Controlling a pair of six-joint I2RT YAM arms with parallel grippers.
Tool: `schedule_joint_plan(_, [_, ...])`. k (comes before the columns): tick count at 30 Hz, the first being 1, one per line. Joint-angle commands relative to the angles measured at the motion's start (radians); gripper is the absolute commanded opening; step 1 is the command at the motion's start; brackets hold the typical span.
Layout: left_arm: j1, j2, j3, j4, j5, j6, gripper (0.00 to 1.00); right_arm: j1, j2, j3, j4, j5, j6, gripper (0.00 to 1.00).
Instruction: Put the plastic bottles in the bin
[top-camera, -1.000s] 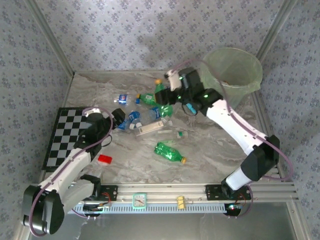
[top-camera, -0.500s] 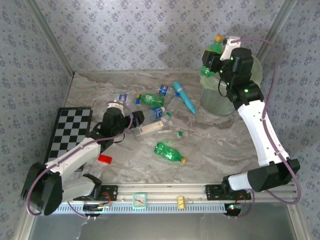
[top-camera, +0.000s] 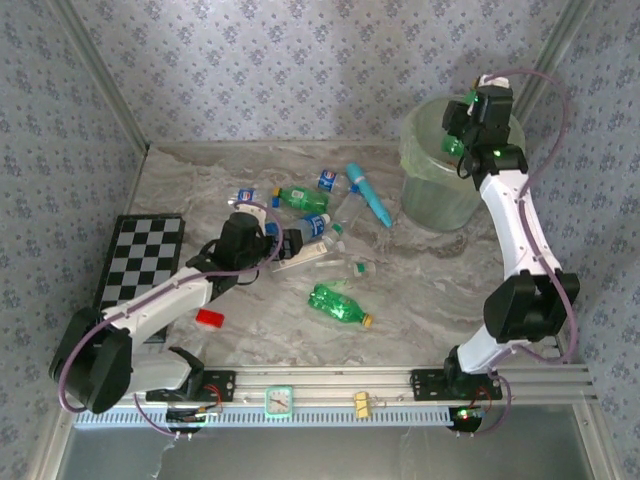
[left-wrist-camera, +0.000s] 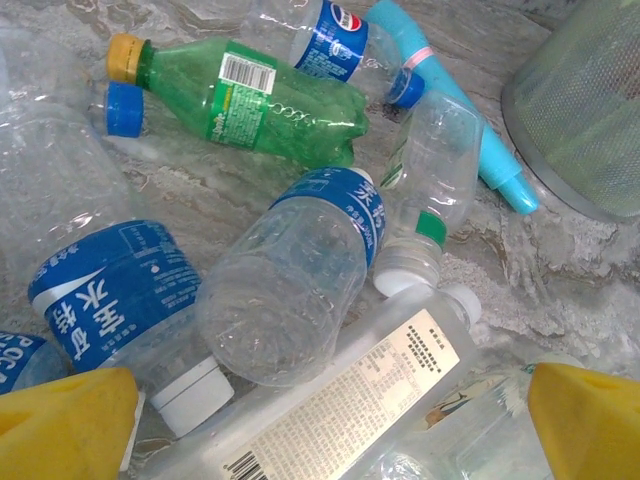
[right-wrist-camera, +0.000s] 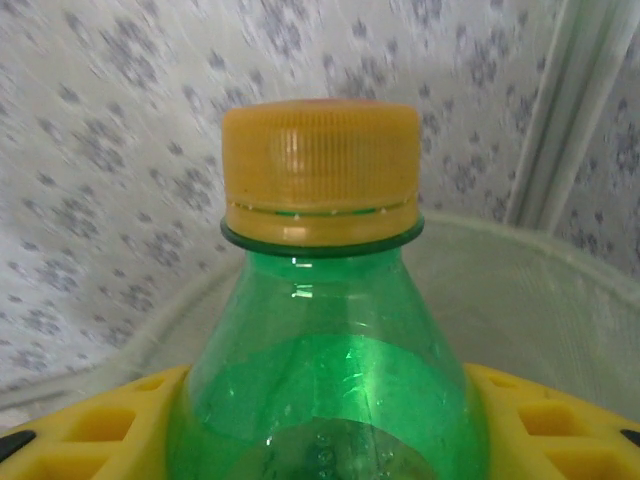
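Note:
My right gripper (top-camera: 462, 132) is shut on a green bottle (top-camera: 453, 146) with a yellow cap (right-wrist-camera: 320, 170), held upright over the pale green bin (top-camera: 440, 200); the bin's rim (right-wrist-camera: 560, 262) curves behind it. My left gripper (top-camera: 288, 240) hangs open and low over a heap of bottles. Its yellow fingers (left-wrist-camera: 62, 425) flank a clear bottle with a white label (left-wrist-camera: 350, 400). Beyond lie a clear blue-labelled bottle (left-wrist-camera: 300, 270), another blue-labelled one (left-wrist-camera: 110, 300) and a green bottle (left-wrist-camera: 260, 100). One more green bottle (top-camera: 338, 306) lies alone nearer the front.
A slim teal tube (top-camera: 368, 195) lies between the heap and the bin. A small red block (top-camera: 208, 318) sits by a checkerboard mat (top-camera: 140, 265) at the left. Patterned walls close in the table on three sides.
My right arm has carried the green bottle up from the heap and across to above the bin. My left arm has reached right, from the checkerboard side to the heap.

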Motion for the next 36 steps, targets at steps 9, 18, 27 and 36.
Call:
schedule_joint_plan(9, [-0.024,0.033,0.076,-0.050,-0.005,0.060,1.00,-0.002,0.165,0.090,-0.227,-0.055,0.080,0.45])
schedule_joint_plan(18, [-0.038,0.057,0.105,-0.064,-0.004,0.084,1.00,-0.003,0.202,0.159,-0.267,-0.056,0.093,0.69])
schedule_joint_plan(27, [-0.048,0.093,0.119,-0.037,0.058,0.086,1.00,0.010,0.062,0.117,-0.218,0.004,0.085,0.94])
schedule_joint_plan(36, [-0.097,0.124,0.143,-0.038,0.079,0.128,0.98,0.117,-0.302,-0.261,0.068,-0.013,0.095,1.00])
